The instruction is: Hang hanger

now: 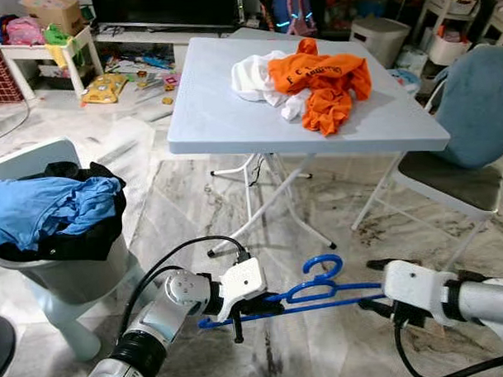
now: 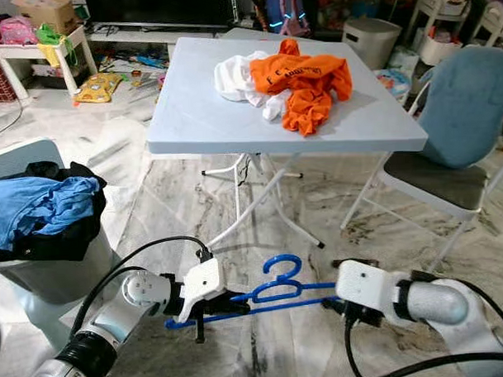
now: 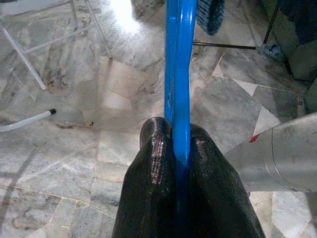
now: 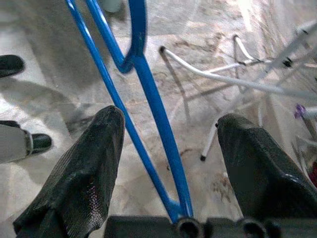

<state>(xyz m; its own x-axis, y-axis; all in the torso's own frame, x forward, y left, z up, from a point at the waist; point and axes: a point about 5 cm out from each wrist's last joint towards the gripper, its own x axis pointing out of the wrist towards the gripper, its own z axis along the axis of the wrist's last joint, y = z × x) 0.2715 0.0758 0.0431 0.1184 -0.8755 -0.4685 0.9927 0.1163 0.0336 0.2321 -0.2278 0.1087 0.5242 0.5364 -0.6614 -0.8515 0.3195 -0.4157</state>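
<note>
A blue plastic hanger [image 1: 313, 290] lies roughly level between my two grippers, high above the marble floor, with its hook curling upward. My left gripper [image 1: 257, 305] is shut on the hanger's left part; in the left wrist view both black fingers [image 3: 156, 163] press against the blue bar [image 3: 178, 59]. My right gripper [image 1: 379, 285] is at the hanger's right end and stands open. In the right wrist view its fingers [image 4: 84, 168] are spread wide, and the hanger's two bars [image 4: 153, 114] run between them without touching either pad.
A grey folding table [image 1: 216, 107] stands just ahead, with orange and white clothes [image 1: 322, 78] heaped on it. A folding chair [image 1: 472, 123] is at the right. A laundry basket [image 1: 73, 277] with blue and black clothes is at the left. Clutter fills the back.
</note>
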